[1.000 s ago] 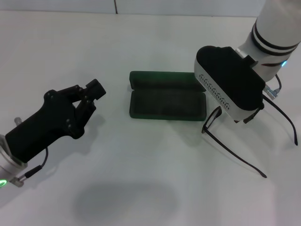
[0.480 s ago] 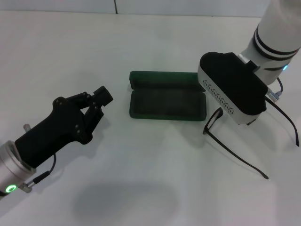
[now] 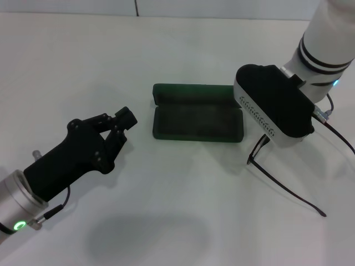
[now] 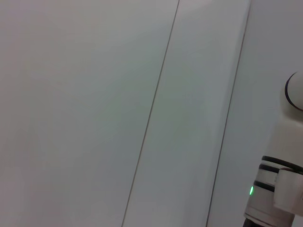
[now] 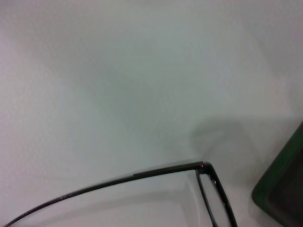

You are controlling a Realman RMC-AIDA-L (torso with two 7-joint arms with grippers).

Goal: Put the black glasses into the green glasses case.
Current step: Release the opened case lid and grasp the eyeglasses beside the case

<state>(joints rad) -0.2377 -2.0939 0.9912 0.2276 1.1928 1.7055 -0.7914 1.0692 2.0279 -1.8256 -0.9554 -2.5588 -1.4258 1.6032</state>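
The green glasses case (image 3: 197, 119) lies open in the middle of the table, lid (image 3: 194, 92) folded back, dark lining empty. The black glasses (image 3: 283, 185) sit just right of it, mostly hidden under my right arm's wrist housing (image 3: 272, 105). One long temple arm runs toward the table's front and the other (image 3: 339, 136) runs right. My right gripper is hidden below that housing. The right wrist view shows the glasses' hinge corner (image 5: 203, 166) and a corner of the green glasses case (image 5: 284, 194). My left gripper (image 3: 125, 117) hovers left of the case, shut and holding nothing.
White table top (image 3: 183, 50) all round, with a seam line at the far edge. The left wrist view shows only pale surface and part of my right arm (image 4: 277, 189) with its green light.
My left arm has advanced rightward toward the case. The glasses have shifted slightly to the right and nearer under the right wrist, which moved little.
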